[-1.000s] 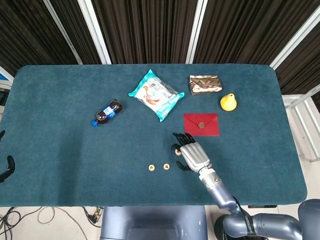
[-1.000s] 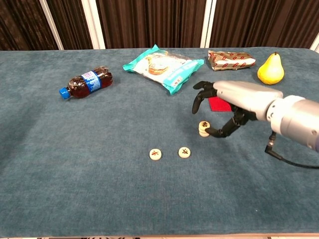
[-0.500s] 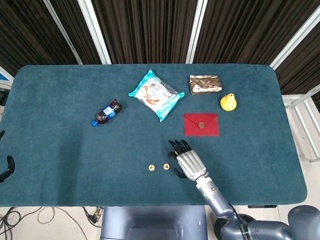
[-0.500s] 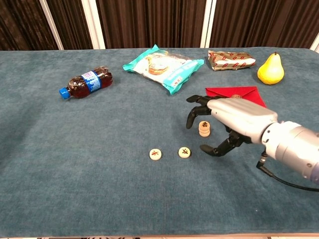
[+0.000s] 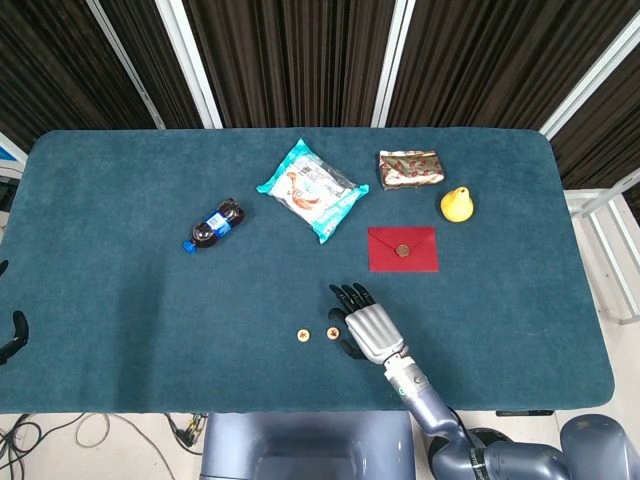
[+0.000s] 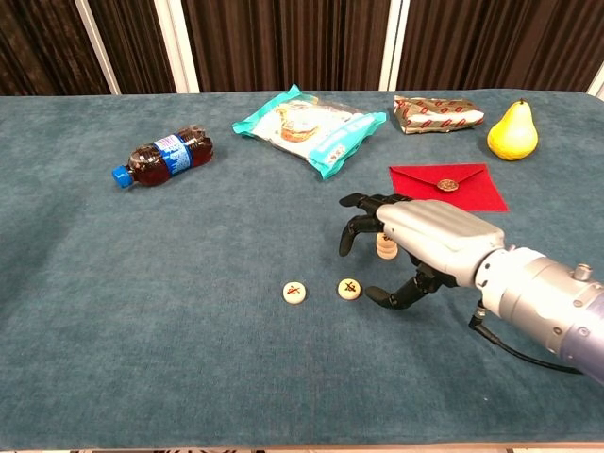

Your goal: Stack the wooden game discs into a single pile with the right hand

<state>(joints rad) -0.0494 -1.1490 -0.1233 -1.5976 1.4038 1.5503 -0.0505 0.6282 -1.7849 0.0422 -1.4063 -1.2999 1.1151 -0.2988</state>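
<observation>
Two wooden discs lie flat and apart on the blue cloth, one [image 6: 294,293] [image 5: 302,335] to the left and one [image 6: 349,288] [image 5: 328,333] to the right. A short stack of discs [image 6: 384,247] stands behind them, half hidden by my right hand's fingers [image 6: 357,226]; the head view hides it under the hand. My right hand [image 6: 415,241] [image 5: 362,325] hovers palm down just right of the nearer loose disc, fingers spread and curved, holding nothing. Only dark tips of my left hand [image 5: 12,335] show at the table's left edge.
A red envelope [image 6: 448,184] lies behind the right hand, with a yellow pear [image 6: 512,131] and a wrapped packet [image 6: 438,113] further back. A snack bag [image 6: 311,123] sits at the back centre and a small cola bottle [image 6: 162,156] to the left.
My right hand has let go of the stack and moved toward the near left, close to the right-hand loose disc. The stack stays standing; the loose discs have not moved.
</observation>
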